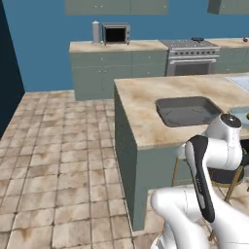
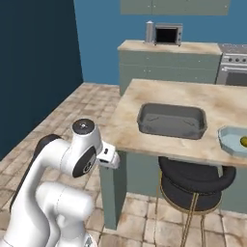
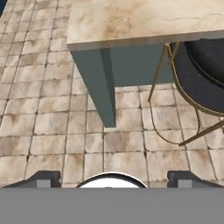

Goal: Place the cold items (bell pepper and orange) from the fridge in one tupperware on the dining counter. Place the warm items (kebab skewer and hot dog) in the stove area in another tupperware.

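Observation:
A dark grey tupperware (image 1: 187,111) (image 2: 171,120) stands empty on the dining counter (image 1: 141,97) (image 2: 144,91). To its right, a light blue tupperware (image 2: 232,141) (image 1: 240,115) holds a small yellow-green item (image 2: 243,141), cut off by the frame edge; I cannot tell what it is. My gripper (image 3: 116,179) is open with nothing between its fingertips (image 3: 43,178). It points down at the tiled floor by the counter's near corner. The stove (image 1: 190,54) stands at the back wall. The kebab skewer, hot dog, orange and fridge are out of view.
A black round stool (image 2: 195,179) (image 3: 205,70) with brass legs stands under the counter's near edge, right of the gripper. A microwave (image 1: 115,34) (image 2: 168,34) sits on the back counter. Open tiled floor (image 1: 58,160) lies to the left of the counter.

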